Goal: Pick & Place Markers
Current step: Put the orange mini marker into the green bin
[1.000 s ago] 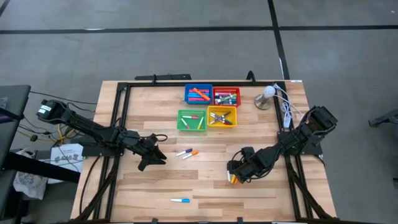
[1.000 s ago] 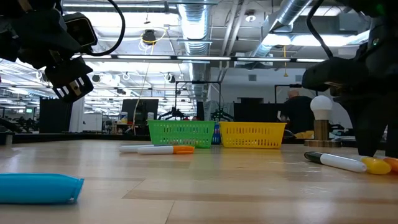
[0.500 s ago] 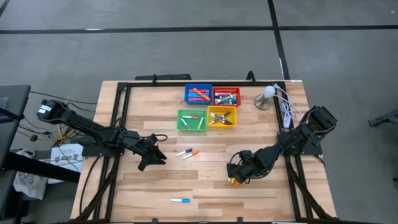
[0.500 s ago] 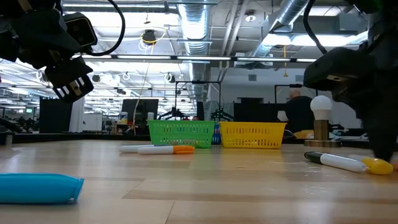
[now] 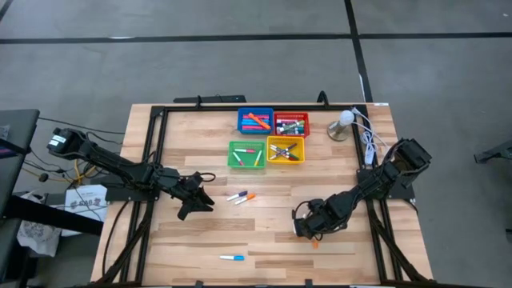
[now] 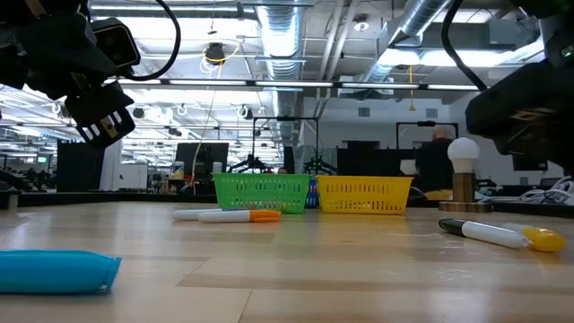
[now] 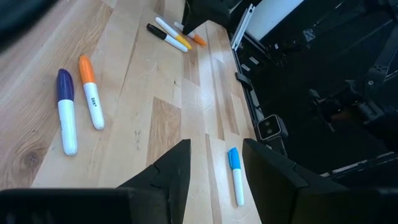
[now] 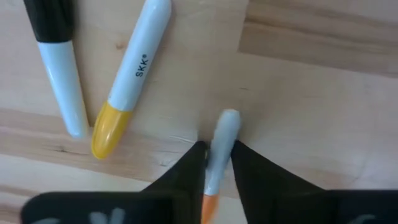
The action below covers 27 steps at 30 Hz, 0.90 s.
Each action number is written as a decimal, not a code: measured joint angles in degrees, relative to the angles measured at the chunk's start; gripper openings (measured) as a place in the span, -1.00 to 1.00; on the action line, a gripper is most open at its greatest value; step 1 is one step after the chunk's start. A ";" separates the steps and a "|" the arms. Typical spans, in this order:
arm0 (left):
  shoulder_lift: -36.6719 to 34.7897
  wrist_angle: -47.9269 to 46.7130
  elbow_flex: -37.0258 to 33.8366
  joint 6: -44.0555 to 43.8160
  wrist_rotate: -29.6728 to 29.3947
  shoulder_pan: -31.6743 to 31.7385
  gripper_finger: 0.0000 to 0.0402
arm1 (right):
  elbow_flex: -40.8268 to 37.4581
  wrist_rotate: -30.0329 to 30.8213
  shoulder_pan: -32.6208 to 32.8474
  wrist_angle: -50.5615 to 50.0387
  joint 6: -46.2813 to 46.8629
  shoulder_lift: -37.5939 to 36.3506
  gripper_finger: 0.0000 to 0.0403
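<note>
A: The right gripper (image 8: 216, 163) is clamped on an orange-capped marker (image 8: 219, 149), low over the table (image 5: 352, 248) near its right front.

B: Around it?

A: A yellow-capped marker (image 8: 127, 78) and a black-capped marker (image 8: 55, 59) lie just beside. The left gripper (image 7: 214, 163) waits with fingers parted, holding nothing, over the table's left side.

blue marker (image 6: 58, 271) near-left | 2 markers (image 6: 229, 214) mid-table | green tray (image 6: 262, 192), yellow tray (image 6: 364, 194) behind
</note>
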 joint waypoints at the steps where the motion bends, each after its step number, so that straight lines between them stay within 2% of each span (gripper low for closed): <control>1: 0.00 -0.01 0.00 0.00 0.00 0.00 -0.28 | 0.00 0.08 -0.04 -0.15 -0.50 -0.04 -0.67; 6: 0.00 -0.13 0.00 0.00 0.02 0.36 -0.28 | -0.28 0.30 -0.39 -0.42 -4.19 -0.90 -0.91; 13: 0.00 -0.15 0.00 0.20 0.00 0.39 -0.28 | -0.77 0.96 -0.37 1.75 -6.10 -3.28 -0.80; 18: 0.00 -0.15 0.00 0.22 -0.52 0.44 -0.28 | -0.75 1.94 -1.65 2.73 -7.07 -6.58 -0.92; 22: 0.00 -0.15 0.00 0.14 -1.14 1.01 -0.28 | -0.73 4.35 -3.21 4.41 -10.79 -9.37 -0.93; 27: 0.00 -0.15 0.00 -0.07 -1.36 2.11 -0.28 | -0.68 8.33 -6.94 6.78 -18.33 -12.94 -0.85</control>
